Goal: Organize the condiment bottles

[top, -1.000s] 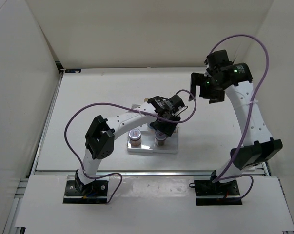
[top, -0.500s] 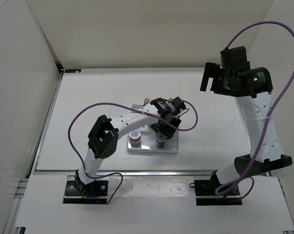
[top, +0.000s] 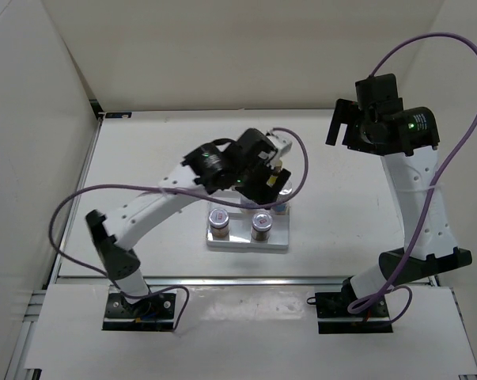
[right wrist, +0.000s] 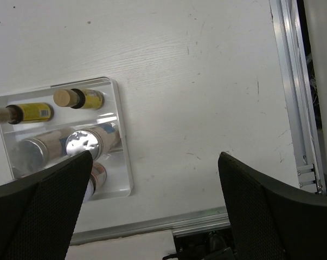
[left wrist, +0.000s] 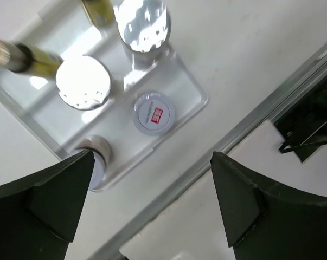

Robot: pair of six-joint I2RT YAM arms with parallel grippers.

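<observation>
- Left hand (left wrist: 152, 157) gapes open and empty, hovering over the white tray (left wrist: 191, 93).
- Right hand (right wrist: 155, 157) is open and empty, well apart to the right.
- Six condiment bottles (left wrist: 83, 82) stand inside the tray on the counter (right wrist: 206, 81).

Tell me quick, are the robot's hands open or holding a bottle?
Left gripper: open, holding nothing.
Right gripper: open, holding nothing.
</observation>
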